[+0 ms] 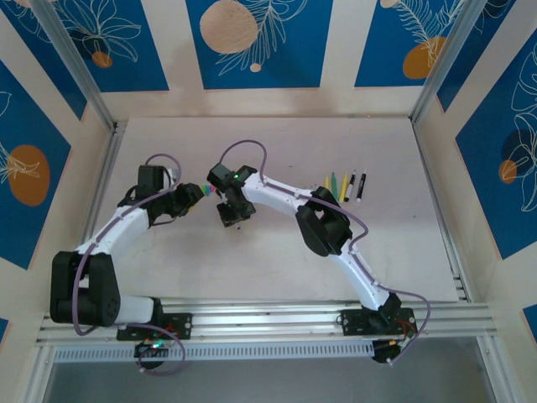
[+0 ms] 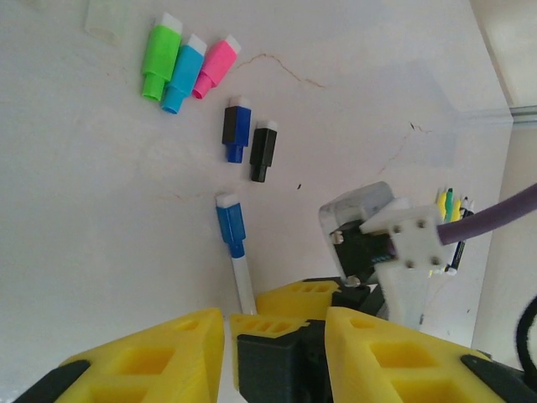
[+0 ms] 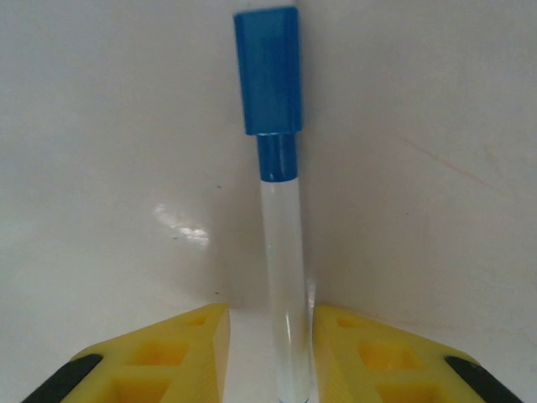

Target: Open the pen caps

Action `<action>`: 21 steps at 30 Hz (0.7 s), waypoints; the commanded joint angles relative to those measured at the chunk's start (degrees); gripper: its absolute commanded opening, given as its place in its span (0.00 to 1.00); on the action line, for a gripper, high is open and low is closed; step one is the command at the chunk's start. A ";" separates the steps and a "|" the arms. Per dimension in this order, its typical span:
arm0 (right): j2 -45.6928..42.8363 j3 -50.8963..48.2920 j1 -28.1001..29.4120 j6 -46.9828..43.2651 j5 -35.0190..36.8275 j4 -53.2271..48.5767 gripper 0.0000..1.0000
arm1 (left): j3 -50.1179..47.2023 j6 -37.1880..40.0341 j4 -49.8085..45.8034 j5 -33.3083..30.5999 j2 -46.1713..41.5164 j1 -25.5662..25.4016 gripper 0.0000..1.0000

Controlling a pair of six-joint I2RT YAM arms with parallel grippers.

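Left pincer (image 2: 273,323): fingers apart, grip unclear. Loose caps (image 2: 180,63) lie on the worktop (image 2: 84,235) at 11 o'clock. The pen (image 2: 243,281), blue cap (image 2: 229,222) on, points to 12 o'clock. Right pincer (image 3: 270,323) straddles its barrel; can't tell if clamped.

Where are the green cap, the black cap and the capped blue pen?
green cap (image 2: 161,55), left wrist view, middle of its body.
black cap (image 2: 263,153), left wrist view, middle of its body.
capped blue pen (image 3: 281,210), right wrist view, on its clear barrel.
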 commanded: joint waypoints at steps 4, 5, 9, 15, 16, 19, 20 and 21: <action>3.31 3.81 0.91 1.09 5.62 -5.03 0.26 | -1.63 0.97 1.85 0.95 0.26 0.78 0.36; 3.85 4.22 0.94 1.56 6.32 -5.47 0.25 | -1.72 1.21 1.58 0.60 0.03 0.78 0.36; 5.71 4.89 1.48 2.70 7.64 -6.19 0.21 | -1.72 2.30 0.52 0.07 -0.39 0.78 0.35; 5.92 3.98 1.30 3.90 7.64 -5.74 0.03 | -1.33 4.22 -1.99 -2.12 -1.20 0.60 0.36; 5.49 3.48 1.20 3.90 7.49 -5.45 0.00 | -1.16 4.52 -2.45 -2.56 -1.33 0.54 0.36; 3.05 1.20 0.61 3.98 7.47 -3.98 0.00 | -0.18 5.38 -3.54 -3.32 -1.01 -0.04 0.36; 1.42 -0.29 0.29 3.99 7.16 -2.86 0.00 | 0.22 5.59 -3.61 -3.36 -0.66 -0.46 0.37; -0.53 -2.08 0.11 3.88 6.03 -1.28 0.00 | 0.75 5.60 -3.73 -3.49 -0.21 -1.04 0.38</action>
